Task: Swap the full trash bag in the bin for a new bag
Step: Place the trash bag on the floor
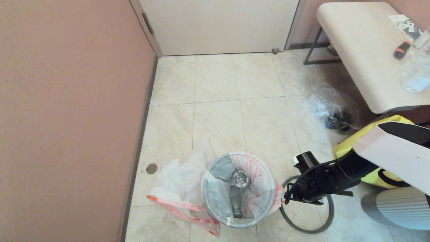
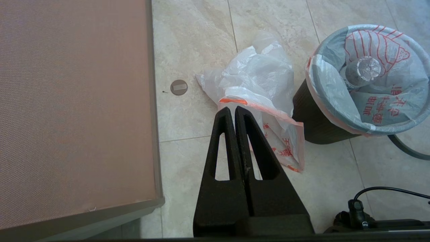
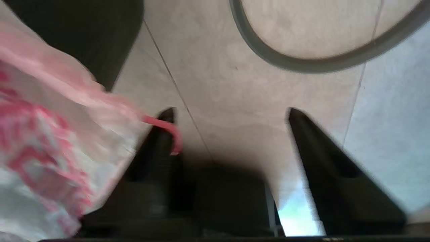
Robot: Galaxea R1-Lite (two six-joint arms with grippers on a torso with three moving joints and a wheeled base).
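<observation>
The bin [image 2: 314,117] stands on the tiled floor, lined with a white bag with red print [image 1: 252,168] folded over its edge. A clear plastic bottle [image 1: 239,179] lies inside. The loose dark hoop [image 1: 323,224] lies flat on the floor right of the bin. My right gripper [image 1: 288,196] is low beside the bin's right side, open; the bag's red edge [image 3: 166,126] drapes over one finger and nothing sits between the fingers. A second white and red bag [image 1: 178,188] lies crumpled left of the bin. My left gripper [image 2: 231,109] is shut, nearer me than that bag, holding nothing.
A clear bag holding dark rubbish [image 1: 332,112] sits on the floor at the far right, under a pale table [image 1: 359,50]. A yellow tote [image 1: 346,149] and a pale ribbed object [image 1: 399,208] are behind my right arm. A pink wall [image 1: 67,117] runs along the left.
</observation>
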